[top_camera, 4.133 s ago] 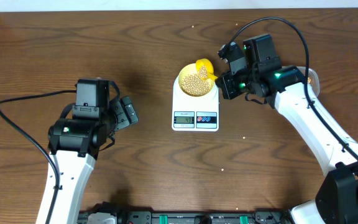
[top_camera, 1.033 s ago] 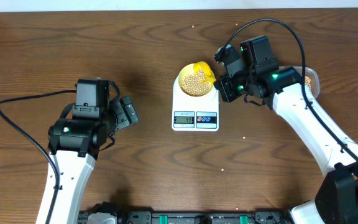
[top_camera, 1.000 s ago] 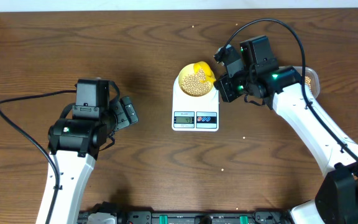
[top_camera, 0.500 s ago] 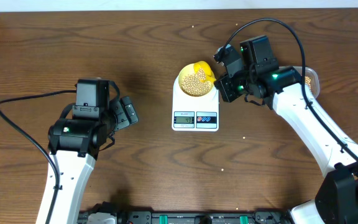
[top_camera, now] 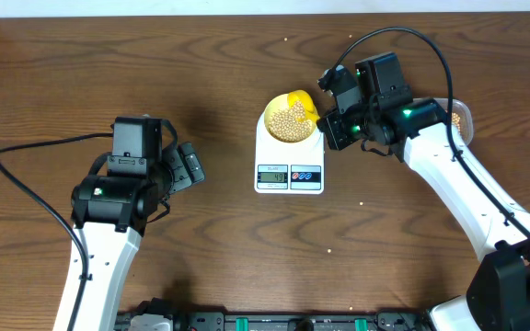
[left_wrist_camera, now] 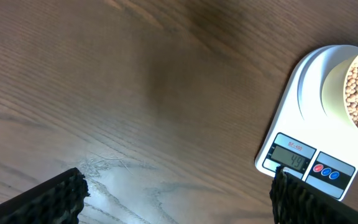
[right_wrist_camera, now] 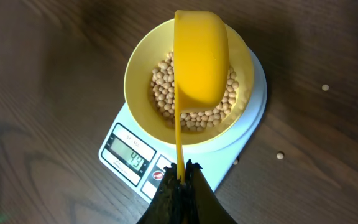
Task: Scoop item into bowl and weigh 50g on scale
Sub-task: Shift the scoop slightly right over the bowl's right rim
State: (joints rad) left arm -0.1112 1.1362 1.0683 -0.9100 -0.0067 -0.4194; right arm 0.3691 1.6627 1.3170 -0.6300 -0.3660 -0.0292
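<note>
The scale point(top_camera: 289, 165) is set near the middle of the desk point(top_camera: 155, 74), slightly toward its far edge. The bowl point(right_wrist_camera: 138, 74) is carried on the scale's round platform, and the beans point(right_wrist_camera: 161, 93) are heaped in the bottom of the bowl. A bright yellow scoop point(right_wrist_camera: 199, 59) is held above the bowl, so that part of the beans is covered by its cup in the right wrist view. The scoop's thin handle is pinched between the pressed-together fingers of the right gripper point(right_wrist_camera: 180, 175), which is placed just beside the bowl on the side toward the desk's right edge. Dark digits are shown on the scale's grey display point(left_wrist_camera: 294, 155), and they read 49. The left gripper point(left_wrist_camera: 179, 193) is spread wide and nothing is held in it. It is kept over bare wood, well apart from the scale, toward the desk's left edge. A clear container point(top_camera: 460, 115) with beans inside is partly hidden behind the right arm. A few stray beans point(right_wrist_camera: 325, 88) are scattered on the desk near the scale.
</note>
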